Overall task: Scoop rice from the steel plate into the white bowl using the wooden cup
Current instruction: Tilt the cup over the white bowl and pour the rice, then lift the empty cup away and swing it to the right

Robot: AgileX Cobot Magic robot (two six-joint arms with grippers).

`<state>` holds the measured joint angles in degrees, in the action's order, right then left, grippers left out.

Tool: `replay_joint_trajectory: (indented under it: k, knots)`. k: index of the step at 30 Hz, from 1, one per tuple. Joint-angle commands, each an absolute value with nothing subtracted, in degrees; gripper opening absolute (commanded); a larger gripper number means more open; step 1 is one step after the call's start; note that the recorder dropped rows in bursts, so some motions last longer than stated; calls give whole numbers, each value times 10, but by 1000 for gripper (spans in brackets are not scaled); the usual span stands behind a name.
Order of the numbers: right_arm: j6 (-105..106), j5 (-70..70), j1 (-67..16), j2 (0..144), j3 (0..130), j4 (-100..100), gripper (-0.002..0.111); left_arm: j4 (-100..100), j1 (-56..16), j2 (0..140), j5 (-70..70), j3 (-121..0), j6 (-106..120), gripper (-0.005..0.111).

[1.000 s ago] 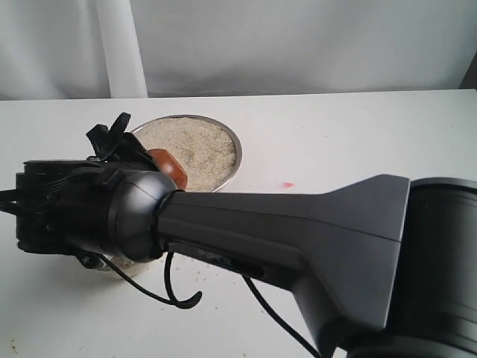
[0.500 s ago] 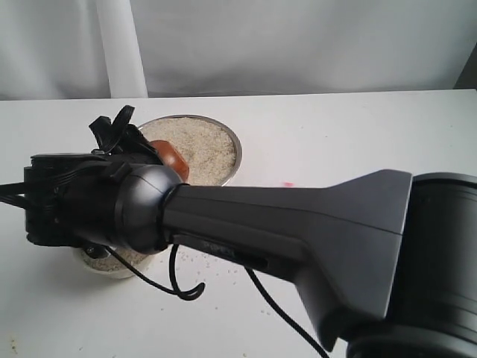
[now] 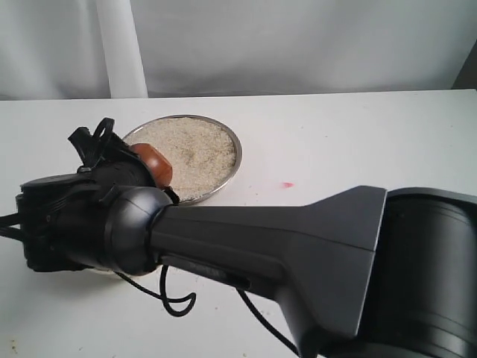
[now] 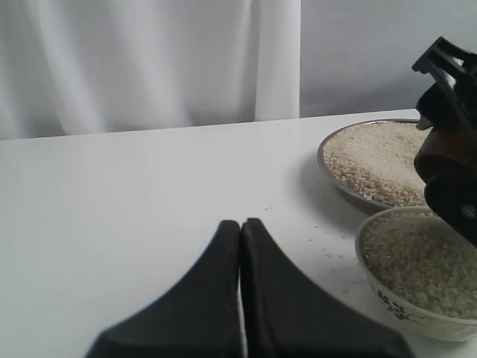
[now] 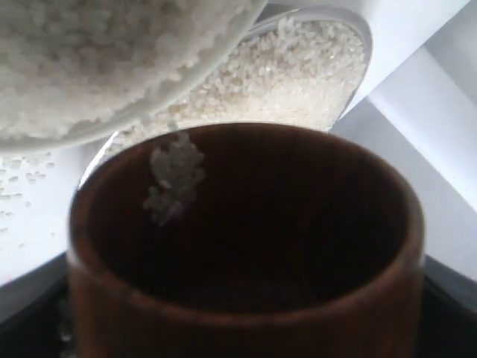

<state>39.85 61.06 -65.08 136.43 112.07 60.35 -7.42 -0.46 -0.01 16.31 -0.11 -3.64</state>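
Note:
The steel plate [image 3: 232, 168] holds a flat heap of rice [image 3: 190, 149]. My right gripper [image 3: 112, 153], reaching across to the left, is shut on the wooden cup [image 3: 153, 162], which is tipped at the plate's near-left rim. In the right wrist view the cup [image 5: 246, 313] shows a dark inside, and a small clump of rice [image 5: 173, 179] hangs at its mouth above the white bowl [image 5: 112, 128]. That bowl [image 4: 402, 313], full of rice, stands just in front of the plate [image 4: 332, 175]. My left gripper [image 4: 240, 224] is shut and empty, high over the table.
My right arm [image 3: 283, 246] fills the foreground of the exterior view and hides the bowl there. A black cable [image 3: 175, 302] loops under it. Loose grains [image 4: 328, 250] lie near the bowl. A small red mark [image 3: 287, 184] is on the white table; a white curtain hangs behind.
My right gripper and the wooden cup have shifted left and turned further over. The arm now covers the white bowl in the exterior view.

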Motion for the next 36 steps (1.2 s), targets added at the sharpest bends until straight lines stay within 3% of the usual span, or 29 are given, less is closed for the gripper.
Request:
replay_joint_trajectory:
  k: [1, 20, 36]
  knots:
    - [402, 600, -660, 1352, 1118, 638, 0, -70, -6, 0, 157, 0, -40, 0]
    - [410, 607, -720, 1342, 1118, 599, 0, -70, -6, 0, 157, 0, -40, 0]
    - [388, 601, -718, 1323, 1118, 582, 0, -70, -6, 0, 157, 0, -40, 0]
